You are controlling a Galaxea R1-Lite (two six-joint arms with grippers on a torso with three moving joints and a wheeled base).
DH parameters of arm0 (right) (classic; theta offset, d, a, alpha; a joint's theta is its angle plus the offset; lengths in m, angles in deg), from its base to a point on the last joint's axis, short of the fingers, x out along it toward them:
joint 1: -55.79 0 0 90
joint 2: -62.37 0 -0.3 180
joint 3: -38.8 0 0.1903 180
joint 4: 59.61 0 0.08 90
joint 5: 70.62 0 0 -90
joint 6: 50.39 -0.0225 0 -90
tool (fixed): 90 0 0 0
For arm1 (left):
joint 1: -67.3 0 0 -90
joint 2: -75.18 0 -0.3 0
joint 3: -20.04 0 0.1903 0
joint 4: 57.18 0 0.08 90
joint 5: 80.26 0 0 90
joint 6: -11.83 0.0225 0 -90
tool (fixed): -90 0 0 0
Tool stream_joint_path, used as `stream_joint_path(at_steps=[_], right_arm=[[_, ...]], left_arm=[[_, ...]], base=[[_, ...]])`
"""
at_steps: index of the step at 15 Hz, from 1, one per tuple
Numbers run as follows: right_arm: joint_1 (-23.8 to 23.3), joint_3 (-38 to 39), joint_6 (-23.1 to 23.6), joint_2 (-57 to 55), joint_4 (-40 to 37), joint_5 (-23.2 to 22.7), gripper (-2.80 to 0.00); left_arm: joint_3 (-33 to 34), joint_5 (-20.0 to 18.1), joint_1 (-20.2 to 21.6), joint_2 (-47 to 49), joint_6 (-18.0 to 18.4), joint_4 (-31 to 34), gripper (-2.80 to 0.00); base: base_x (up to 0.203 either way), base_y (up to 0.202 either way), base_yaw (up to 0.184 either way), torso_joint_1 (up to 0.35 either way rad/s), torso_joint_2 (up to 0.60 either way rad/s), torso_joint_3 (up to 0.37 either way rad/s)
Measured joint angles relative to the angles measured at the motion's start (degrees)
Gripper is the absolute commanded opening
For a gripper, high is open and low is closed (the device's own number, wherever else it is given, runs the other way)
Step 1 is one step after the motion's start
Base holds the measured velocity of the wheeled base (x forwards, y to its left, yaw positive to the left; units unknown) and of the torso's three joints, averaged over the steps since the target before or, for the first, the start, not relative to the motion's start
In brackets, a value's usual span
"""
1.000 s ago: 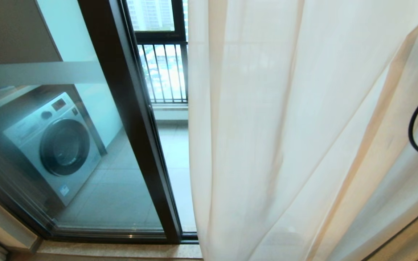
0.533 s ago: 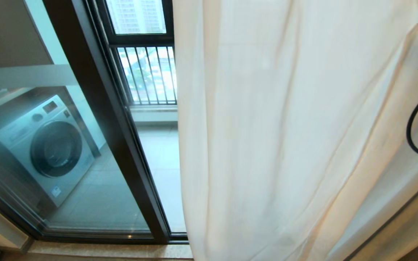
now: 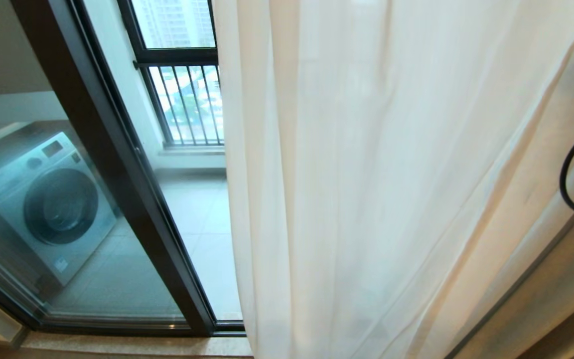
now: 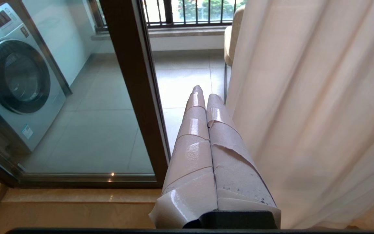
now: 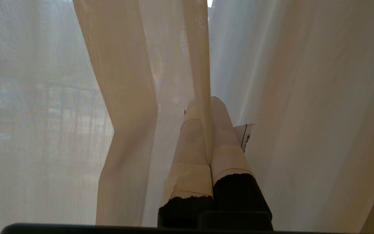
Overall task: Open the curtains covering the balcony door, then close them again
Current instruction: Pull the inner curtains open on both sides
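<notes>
With the curtains (image 3: 366,189) bunched to the right and the balcony door (image 3: 112,179) bare on the left, the right gripper (image 5: 203,107) was pinching a curtain fold while the left gripper (image 4: 203,97), clenched on nothing, moved along, closing apparently left.

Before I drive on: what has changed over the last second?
The whole head view slid left, so the camera moved. The edge of the curtains shifted less than the balcony door frame, so the uncovered gap between them widened: the fabric seems drawn rightward. Nothing taken or let go: right pincer stays shut on a curtain fold, left pincer shut and empty beside the fabric.
</notes>
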Motion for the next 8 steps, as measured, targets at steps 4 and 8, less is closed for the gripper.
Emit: stream_joint_path(at_steps=[4, 8], right_arm=[[-0.01, -0.04, 0.01, 0.00, 0.02, -0.01, -2.80], [-0.02, -0.13, -0.01, -0.06, -0.13, 0.02, -2.80]], left_arm=[[0.00, -0.02, 0.02, 0.00, -0.02, 0.01, -2.80], [0.00, -0.01, -0.04, 0.00, -0.02, 0.04, -2.80]], base=[[0.000, -0.155, 0.001, 0.002, 0.00, 0.002], [0.000, 0.000, 0.000, 0.000, 0.00, 0.000]])
